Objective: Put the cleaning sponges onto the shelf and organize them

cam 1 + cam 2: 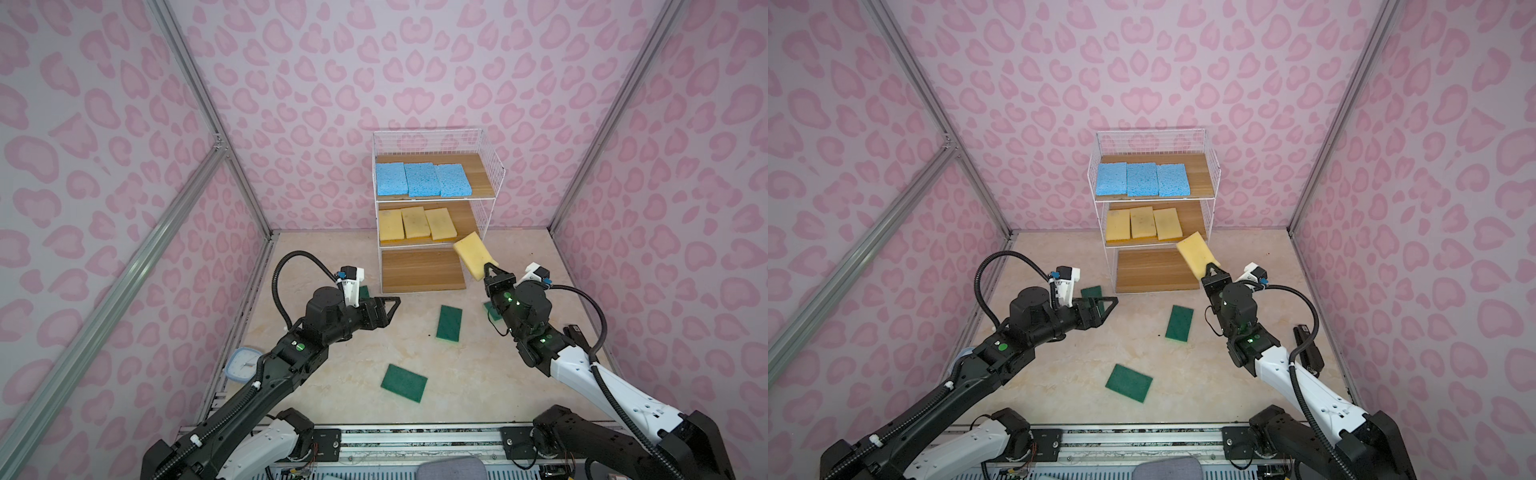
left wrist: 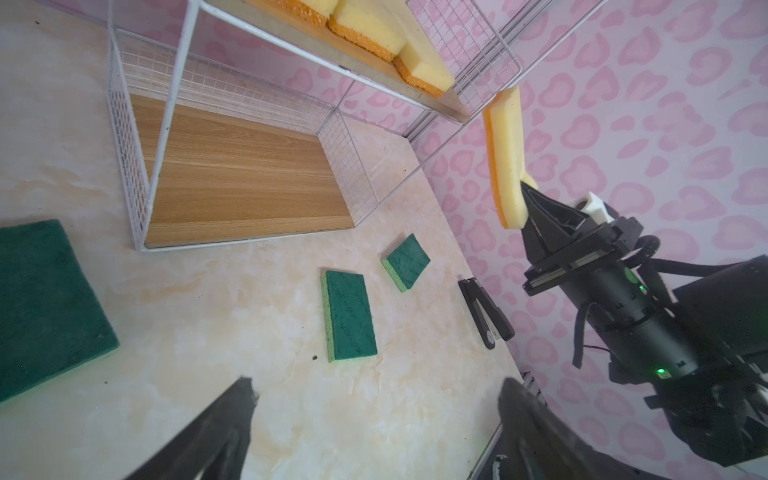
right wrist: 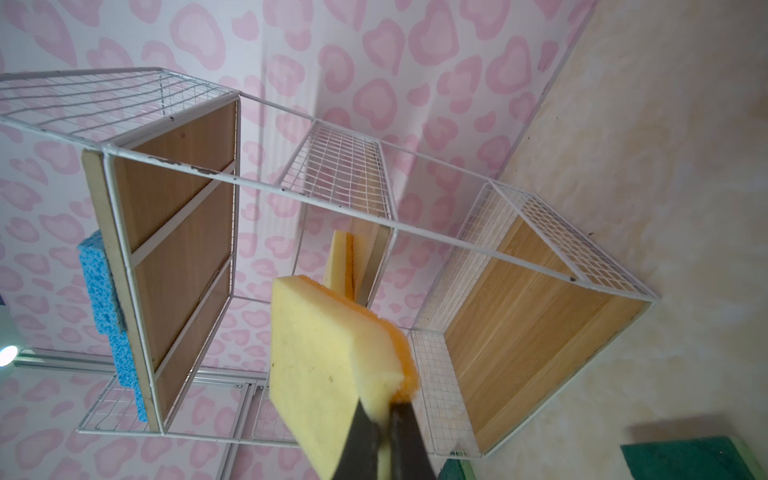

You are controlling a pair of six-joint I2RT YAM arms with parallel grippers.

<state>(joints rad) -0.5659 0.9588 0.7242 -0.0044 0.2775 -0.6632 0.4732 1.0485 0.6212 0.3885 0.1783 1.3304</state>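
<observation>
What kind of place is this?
Likely a robot test cell, not a home: aluminium frame posts, printed pink wall panels, and a shelf of sponges staged on a tabletop.

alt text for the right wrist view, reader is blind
The right gripper pinches one end of a pale yellow sponge, holding it before the white wire shelf. Blue sponges lie on its top board, another yellow sponge on the middle one.
</observation>
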